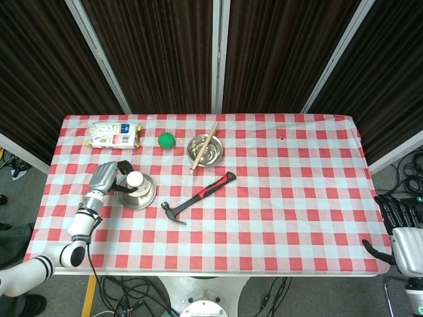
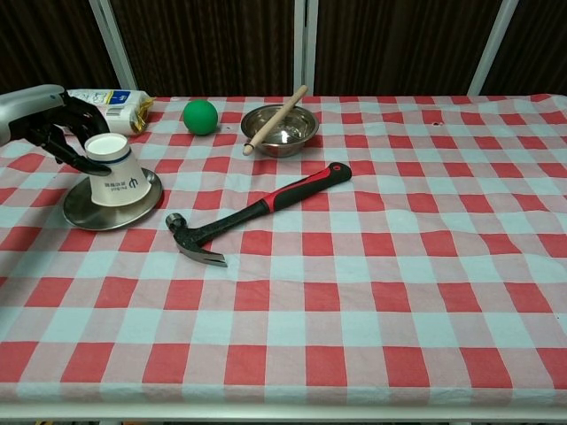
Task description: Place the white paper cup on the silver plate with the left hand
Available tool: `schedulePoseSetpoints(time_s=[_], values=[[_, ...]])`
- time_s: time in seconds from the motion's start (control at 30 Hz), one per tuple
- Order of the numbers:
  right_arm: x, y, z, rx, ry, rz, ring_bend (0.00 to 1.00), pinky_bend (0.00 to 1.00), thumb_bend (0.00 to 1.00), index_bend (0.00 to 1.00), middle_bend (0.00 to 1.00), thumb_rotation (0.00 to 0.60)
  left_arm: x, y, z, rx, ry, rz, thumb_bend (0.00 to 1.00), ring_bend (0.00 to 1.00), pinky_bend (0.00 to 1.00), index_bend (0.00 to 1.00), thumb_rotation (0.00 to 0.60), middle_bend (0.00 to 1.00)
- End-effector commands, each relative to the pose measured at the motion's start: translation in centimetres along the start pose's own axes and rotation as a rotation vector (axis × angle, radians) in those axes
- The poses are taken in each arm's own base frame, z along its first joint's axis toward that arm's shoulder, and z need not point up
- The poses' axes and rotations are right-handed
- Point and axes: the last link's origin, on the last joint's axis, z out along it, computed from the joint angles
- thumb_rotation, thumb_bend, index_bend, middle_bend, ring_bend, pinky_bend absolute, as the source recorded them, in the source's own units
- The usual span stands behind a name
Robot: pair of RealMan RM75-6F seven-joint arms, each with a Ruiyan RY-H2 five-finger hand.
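Note:
The white paper cup (image 1: pixel 135 179) (image 2: pixel 115 177) stands upside down on the silver plate (image 1: pixel 144 197) (image 2: pixel 84 212), at the left side of the table. My left hand (image 1: pixel 106 177) (image 2: pixel 58 124) reaches in from the left, and its dark fingers (image 2: pixel 81 146) curl around the cup's upper part. The cup's rim rests on the plate. My right hand (image 1: pixel 403 238) hangs off the table's right front corner, its fingers apart and nothing in it; the chest view does not show it.
A red-and-black hammer (image 1: pixel 198 197) (image 2: pixel 257 211) lies just right of the plate. Behind it sit a green ball (image 1: pixel 166 139) (image 2: pixel 200 116), a steel bowl (image 1: pixel 205 150) (image 2: pixel 280 131) with a wooden stick across it, and a snack packet (image 1: pixel 115 134) (image 2: pixel 111 102).

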Motion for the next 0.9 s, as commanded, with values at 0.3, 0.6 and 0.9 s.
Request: schedulePoseSetpoints(time_s=[0.3, 0.6, 0.9], values=[[0.0, 0.0, -0.1, -0.002, 0.0, 0.001, 0.0, 0.0, 0.12, 0.0, 0.07, 0.6, -0.5, 0.5, -1.3, -0.046, -0.028, -0.046, 0.07, 0.39, 0.56, 0.49, 0.6, 0.5], [0.1, 0.0, 0.0, 0.001, 0.002, 0.0, 0.0, 0.0, 0.12, 0.0, 0.07, 0.6, -0.2, -0.6, -1.4, -0.018, -0.048, 0.03, 0.07, 0.39, 0.56, 0.49, 0.6, 0.5], [-0.1, 0.0, -0.1, 0.004, -0.005, 0.003, 0.0, 0.0, 0.12, 0.0, 0.07, 0.6, -0.2, -1.4, -1.2, 0.023, 0.024, 0.037, 0.07, 0.39, 0.56, 0.49, 0.6, 0.5]])
